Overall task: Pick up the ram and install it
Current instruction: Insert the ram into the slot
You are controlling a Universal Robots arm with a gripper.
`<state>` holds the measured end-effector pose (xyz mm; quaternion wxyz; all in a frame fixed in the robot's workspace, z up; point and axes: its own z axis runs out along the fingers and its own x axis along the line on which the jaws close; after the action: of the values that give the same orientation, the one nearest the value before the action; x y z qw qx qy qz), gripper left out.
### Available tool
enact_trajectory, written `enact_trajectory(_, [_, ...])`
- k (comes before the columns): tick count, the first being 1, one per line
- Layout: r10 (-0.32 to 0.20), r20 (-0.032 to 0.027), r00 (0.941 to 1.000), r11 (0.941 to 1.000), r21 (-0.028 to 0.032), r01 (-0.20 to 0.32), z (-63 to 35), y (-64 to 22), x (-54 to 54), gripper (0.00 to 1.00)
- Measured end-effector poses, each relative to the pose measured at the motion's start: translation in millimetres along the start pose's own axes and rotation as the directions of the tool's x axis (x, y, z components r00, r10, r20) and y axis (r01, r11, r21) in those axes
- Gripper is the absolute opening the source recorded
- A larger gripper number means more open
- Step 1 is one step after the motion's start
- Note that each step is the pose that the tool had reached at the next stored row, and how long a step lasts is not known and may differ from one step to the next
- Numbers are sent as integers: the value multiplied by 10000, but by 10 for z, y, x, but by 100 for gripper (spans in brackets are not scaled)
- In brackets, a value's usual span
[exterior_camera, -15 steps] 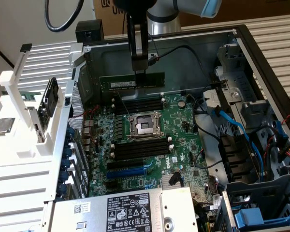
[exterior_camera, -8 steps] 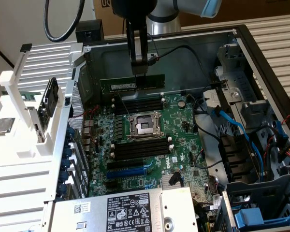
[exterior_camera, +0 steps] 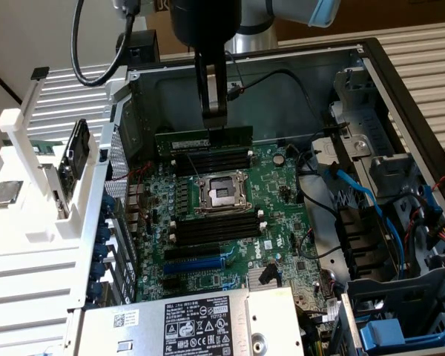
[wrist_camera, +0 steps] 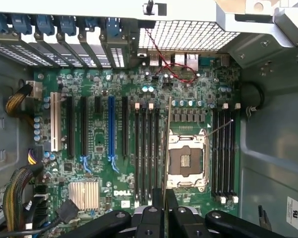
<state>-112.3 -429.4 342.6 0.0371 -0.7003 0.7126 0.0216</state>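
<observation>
Over the motherboard (exterior_camera: pixel 282 215), vertical tool (exterior_camera: pixel 214 130) around ram (exterior_camera: pixel 182 141).

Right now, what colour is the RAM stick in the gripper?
Green; the RAM stick shows best in the exterior view.

The computer case (exterior_camera: pixel 391 87) lies open above the motherboard (exterior_camera: pixel 289 215) — free room straight down onto the CPU socket (exterior_camera: pixel 221 193) and the near memory slots (exterior_camera: pixel 215 228). Over the far memory slots (exterior_camera: pixel 211 159) the gripper (exterior_camera: pixel 214 130), clamped on the ram (exterior_camera: pixel 185 140), fills the gap before the back wall (exterior_camera: pixel 282 89). At the exterior view's right, blue cables (exterior_camera: pixel 354 185) and the drive cage (exterior_camera: pixel 371 141) crowd in; the power supply (exterior_camera: pixel 200 319) blocks the near edge.
</observation>
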Motion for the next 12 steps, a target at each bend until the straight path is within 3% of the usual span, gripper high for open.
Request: enact_trajectory(12, [-5, 1, 10000, 10000, 59, 5, 217, 10, 20, 14])
